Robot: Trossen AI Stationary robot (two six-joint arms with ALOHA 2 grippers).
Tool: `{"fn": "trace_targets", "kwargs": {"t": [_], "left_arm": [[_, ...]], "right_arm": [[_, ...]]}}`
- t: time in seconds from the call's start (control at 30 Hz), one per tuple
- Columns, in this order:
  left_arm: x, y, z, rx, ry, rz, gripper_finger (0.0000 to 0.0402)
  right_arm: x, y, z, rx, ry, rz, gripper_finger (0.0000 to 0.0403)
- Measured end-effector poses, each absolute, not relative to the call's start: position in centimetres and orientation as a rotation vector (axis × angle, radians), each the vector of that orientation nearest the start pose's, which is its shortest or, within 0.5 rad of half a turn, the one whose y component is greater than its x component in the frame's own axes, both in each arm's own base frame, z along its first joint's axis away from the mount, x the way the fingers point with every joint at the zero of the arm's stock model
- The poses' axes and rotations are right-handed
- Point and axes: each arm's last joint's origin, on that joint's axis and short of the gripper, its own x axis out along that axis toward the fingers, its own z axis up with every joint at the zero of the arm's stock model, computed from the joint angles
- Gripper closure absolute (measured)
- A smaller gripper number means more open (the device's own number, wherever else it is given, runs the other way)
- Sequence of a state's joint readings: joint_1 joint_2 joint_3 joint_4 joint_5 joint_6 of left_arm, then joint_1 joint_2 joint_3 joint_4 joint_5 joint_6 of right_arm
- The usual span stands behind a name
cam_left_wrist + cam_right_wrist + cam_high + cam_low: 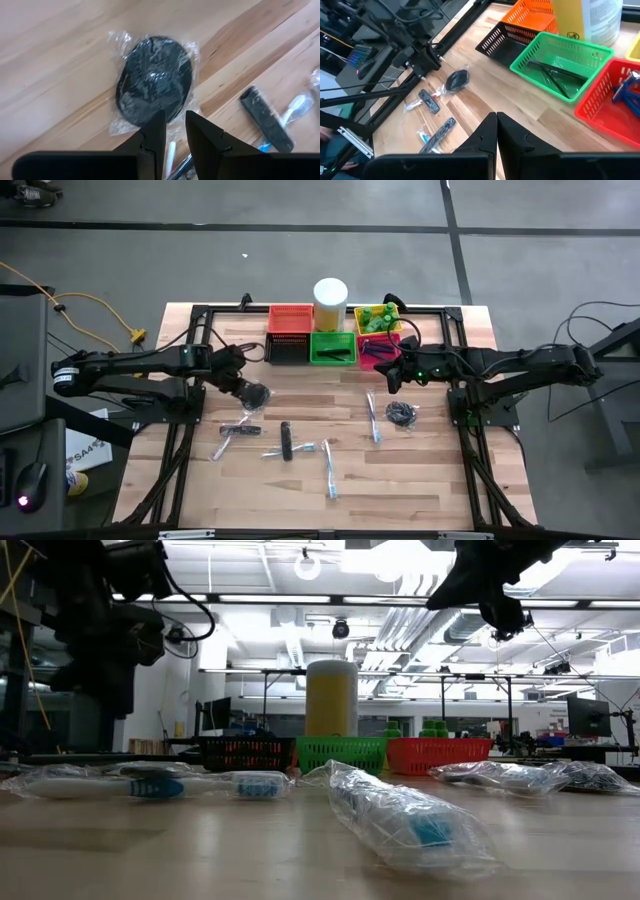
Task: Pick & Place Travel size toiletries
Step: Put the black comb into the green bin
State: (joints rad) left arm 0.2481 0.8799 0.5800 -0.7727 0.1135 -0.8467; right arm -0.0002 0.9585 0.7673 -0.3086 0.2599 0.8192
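1. Left gripper [173, 131] jaws stand slightly apart, empty, above a wrapped dark oval item [154, 79]; right gripper [496, 131] jaws are together.
2. Baskets [332, 348] hold some toiletries; several toothbrushes [372, 420] remain on the tabletop [420, 480].

The tabletop [430, 470] is pale wood with light and darker grain stripes, framed by black rails. Along its far edge stand mesh baskets: orange [290, 319], black [287, 350], green [333, 348], yellow [378, 319] and red-pink [379, 351]. The cylinder [331, 302] among them is white on top, with a yellowish side in the low view. Green lumps [374, 321] fill the yellow basket. The oval item [154, 80] is black under glossy clear wrap. A black comb-like stick [266, 118] lies near a white-and-blue toothbrush [295, 107]. The left hand [173, 131] and right hand [496, 131] are dark.
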Motion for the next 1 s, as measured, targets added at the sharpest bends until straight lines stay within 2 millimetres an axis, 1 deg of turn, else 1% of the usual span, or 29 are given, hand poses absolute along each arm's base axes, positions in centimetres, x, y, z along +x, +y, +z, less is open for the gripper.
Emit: {"fn": "trace_targets", "kwargs": {"t": [0.13,0.27,0.33,0.53,0.7,0.8,0.9,1.0], "left_arm": [[14.7,3.4,20.8,-0.966,0.931,0.569,0.0327],[14.6,3.4,20.7,-0.977,0.929,0.609,0.0327],[14.6,3.4,20.3,-0.989,0.918,0.614,0.0327],[14.0,3.2,18.1,-1.069,0.867,0.595,0.0327],[13.4,3.0,17.7,-1.111,0.845,0.611,0.0326],[13.1,3.0,17.9,-1.115,0.828,0.617,0.0309],[12.8,3.0,18.0,-1.115,0.821,0.635,0.0280],[12.4,2.9,17.8,-1.133,0.856,0.667,0.0253]], "right_arm": [[20.4,-0.7,28.6,0.743,0.361,-0.444,0.0401],[20.4,-0.7,28.6,0.747,0.363,-0.445,0.0401],[20.4,-0.7,28.5,0.746,0.368,-0.446,0.0401],[20.3,-0.7,28.5,0.745,0.377,-0.448,0.0401],[20.3,-0.7,28.5,0.746,0.379,-0.445,0.0401],[20.3,-0.7,28.4,0.745,0.381,-0.445,0.0401],[20.3,-0.7,28.4,0.745,0.382,-0.446,0.0401],[20.3,-0.7,28.4,0.744,0.386,-0.447,0.0401]]}}
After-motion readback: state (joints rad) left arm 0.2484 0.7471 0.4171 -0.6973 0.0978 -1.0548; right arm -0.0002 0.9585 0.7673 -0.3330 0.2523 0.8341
